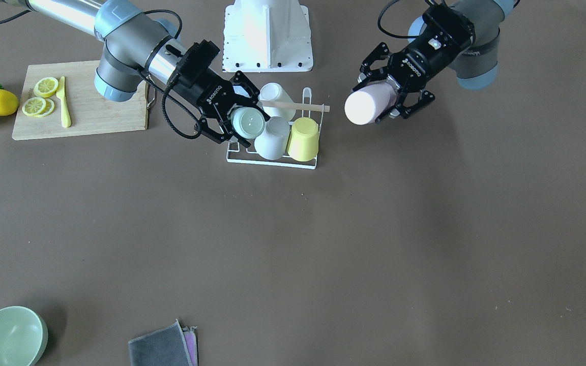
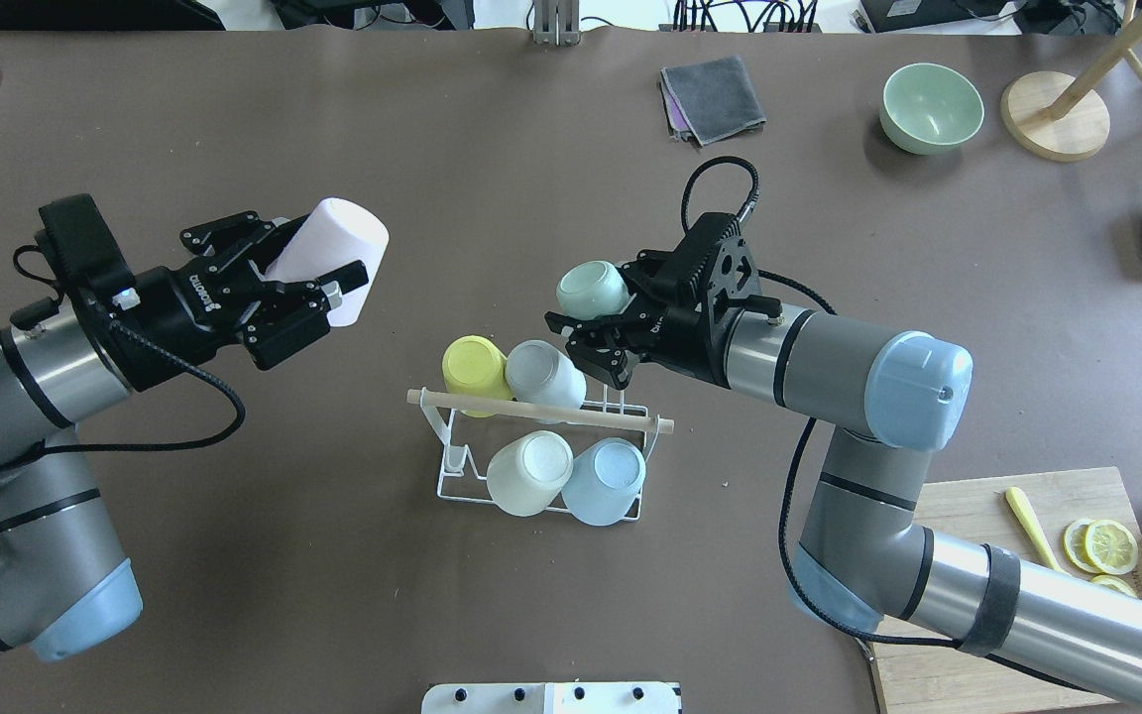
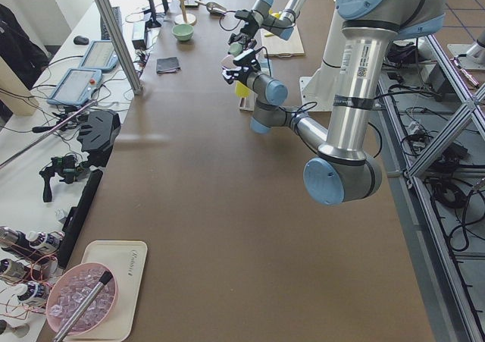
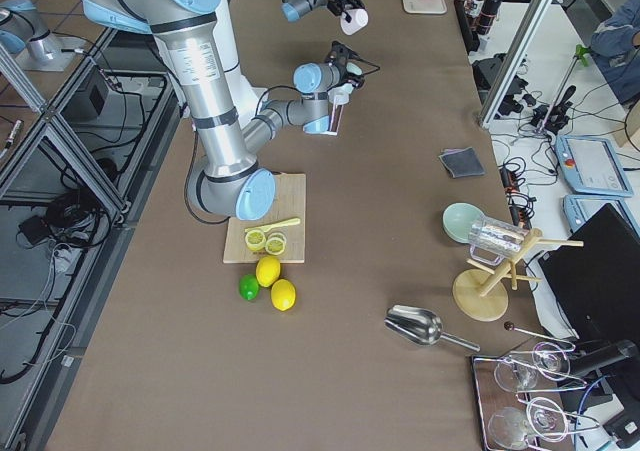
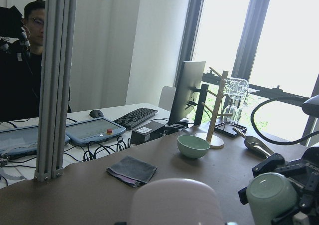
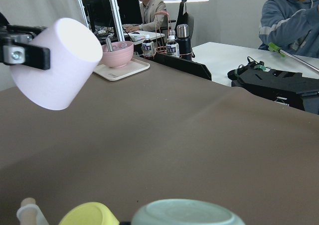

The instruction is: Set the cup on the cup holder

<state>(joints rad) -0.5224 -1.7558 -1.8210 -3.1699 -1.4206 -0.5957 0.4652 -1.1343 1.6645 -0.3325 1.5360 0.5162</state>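
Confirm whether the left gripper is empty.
No: the left gripper is clamped on a pale pink cup, held in the air clear of the cup holder.

The cup holder [image 2: 621, 419] stands mid-table, cups [image 2: 529, 474] on it, cutting board [image 2: 968, 516] to its right, bowl [image 2: 928, 141] beyond.

- Left arm [image 2: 36, 367], right arm [image 2: 829, 357]: silver-grey tubes, pale blue joint caps.
- Left claw [image 2: 318, 253], right claw [image 2: 591, 297]: black, linked fingers, white lettering.
- Wrist cables [image 2: 237, 405]: black, looped.
- Base [image 1: 267, 35]: white, dark bolt row.
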